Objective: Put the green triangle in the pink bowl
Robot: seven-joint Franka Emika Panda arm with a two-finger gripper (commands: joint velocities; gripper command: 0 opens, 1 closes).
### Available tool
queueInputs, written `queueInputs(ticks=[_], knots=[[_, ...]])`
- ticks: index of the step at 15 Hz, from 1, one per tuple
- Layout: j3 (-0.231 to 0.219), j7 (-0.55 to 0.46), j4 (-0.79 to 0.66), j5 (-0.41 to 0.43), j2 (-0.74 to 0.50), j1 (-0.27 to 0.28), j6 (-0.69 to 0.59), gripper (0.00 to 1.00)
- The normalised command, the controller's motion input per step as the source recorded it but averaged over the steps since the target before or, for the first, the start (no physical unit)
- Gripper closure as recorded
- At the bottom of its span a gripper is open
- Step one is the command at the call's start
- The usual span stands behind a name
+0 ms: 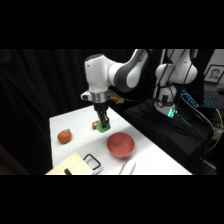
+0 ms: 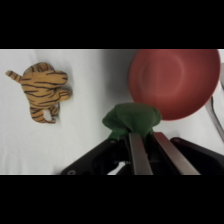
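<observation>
Now: 1 tool (image 1: 103, 126) clamped on 1 green triangle (image 2: 132, 119), nr 1 pink bowl (image 2: 174, 82), 1 tiger toy (image 2: 44, 90).

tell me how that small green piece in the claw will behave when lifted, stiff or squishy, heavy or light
The small bright green blocky piece looks soft rather than stiff: in the wrist view its outline is rounded and lumpy where the claw closes on it. It is probably light, being far smaller than the round reddish-pink bowl. Its dull surface suggests it should not slip easily.

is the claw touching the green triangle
Touching: in the wrist view the claw has both fingers pressed against the green triangle.
</observation>
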Motion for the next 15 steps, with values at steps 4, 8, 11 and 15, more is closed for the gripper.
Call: queueInputs(ticks=[4,8,11,15], knots=[[0.086,0.1,-0.46,-0.098,-0.4,0.086,0.17,0.95],[0.069,0.1,-0.32,-0.105,-0.23,0.061,0.26,0.95],[0.061,0.08,-0.19,-0.085,-0.07,0.053,0.26,0.95],[0.034,0.12,-0.1,-0.131,0.05,0.051,0.33,0.95]])
